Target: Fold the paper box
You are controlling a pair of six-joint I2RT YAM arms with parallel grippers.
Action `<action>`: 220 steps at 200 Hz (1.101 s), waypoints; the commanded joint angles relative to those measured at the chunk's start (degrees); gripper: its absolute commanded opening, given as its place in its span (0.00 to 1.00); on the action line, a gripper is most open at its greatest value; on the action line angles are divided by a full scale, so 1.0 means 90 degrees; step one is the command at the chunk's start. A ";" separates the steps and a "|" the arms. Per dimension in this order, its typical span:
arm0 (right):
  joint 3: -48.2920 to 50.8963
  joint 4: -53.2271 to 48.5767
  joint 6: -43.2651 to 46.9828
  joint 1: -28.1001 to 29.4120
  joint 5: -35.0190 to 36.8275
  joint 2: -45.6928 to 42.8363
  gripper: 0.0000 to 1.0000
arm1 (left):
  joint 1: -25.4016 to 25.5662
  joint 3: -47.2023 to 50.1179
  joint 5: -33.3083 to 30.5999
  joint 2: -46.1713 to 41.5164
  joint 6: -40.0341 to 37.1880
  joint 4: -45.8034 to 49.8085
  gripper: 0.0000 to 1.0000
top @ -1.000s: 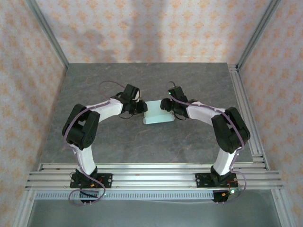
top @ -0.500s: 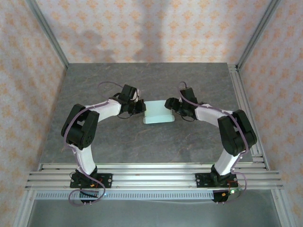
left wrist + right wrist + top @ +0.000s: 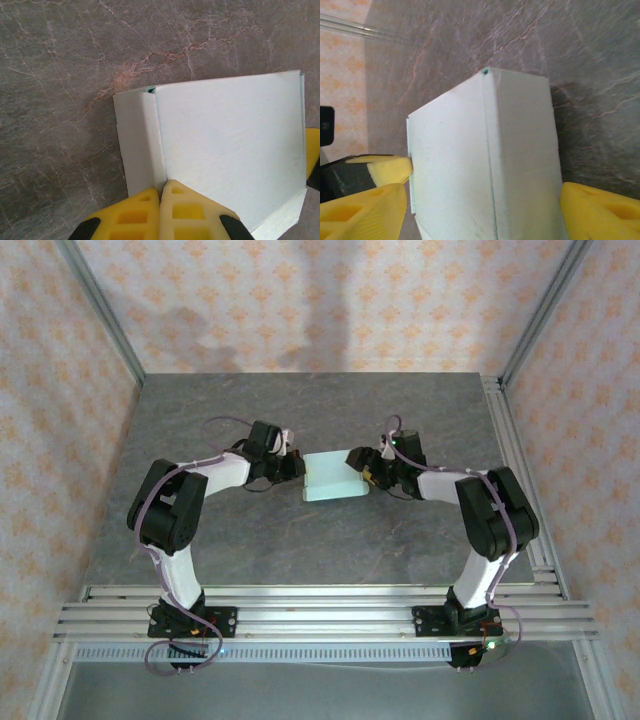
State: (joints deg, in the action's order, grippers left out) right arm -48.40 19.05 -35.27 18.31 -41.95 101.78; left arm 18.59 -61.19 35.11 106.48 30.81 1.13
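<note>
Top external view: the right gripper [image 3: 360, 464] has just let go. A second ago it sat over the right end of the paper box [image 3: 335, 480]; now it has slid back to that end, jaws spreading. The left gripper [image 3: 298, 468] has closed up and sits at the box's opposite end. The box has barely shifted on the table [image 3: 300, 540] and lies between the two hands as a box with some height, its front flap still sticking out. I'd say a press has finished and the fold held.

Left wrist: yellow pads [image 3: 187, 207] pressed together, right up against the box's near edge, beside the seam of its side panel. Whether any card is caught between them, I cannot tell.

Right wrist: fingers [image 3: 362, 207] spread wide, one either side of the box, gripping nothing; the box stands between them, a corner edge facing the hand.
</note>
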 commanded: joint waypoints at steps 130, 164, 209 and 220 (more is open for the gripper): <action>0.0180 0.2189 -0.1354 -0.0120 -0.1113 0.0447 0.55 | -0.0244 0.0255 0.0191 0.0288 -0.0279 0.0387 0.03; 0.0202 0.1945 -0.1281 -0.0129 -0.0958 0.0312 0.47 | -0.0245 0.0292 0.0014 -0.0026 -0.0334 0.0506 0.15; 0.0163 0.1377 -0.1049 -0.0126 -0.0619 0.0065 0.39 | -0.0147 0.0590 -0.0601 -0.0743 -0.0607 0.0280 0.45; 0.0154 0.1305 -0.1051 -0.0126 -0.0559 -0.0004 0.39 | -0.0071 0.0770 -0.0868 -0.0991 -0.0740 0.0041 0.51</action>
State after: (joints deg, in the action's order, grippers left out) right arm -47.18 33.08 -46.04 17.19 -49.76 104.57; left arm 16.67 -56.93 33.65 103.22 27.09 1.93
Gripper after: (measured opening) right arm 0.422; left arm 0.456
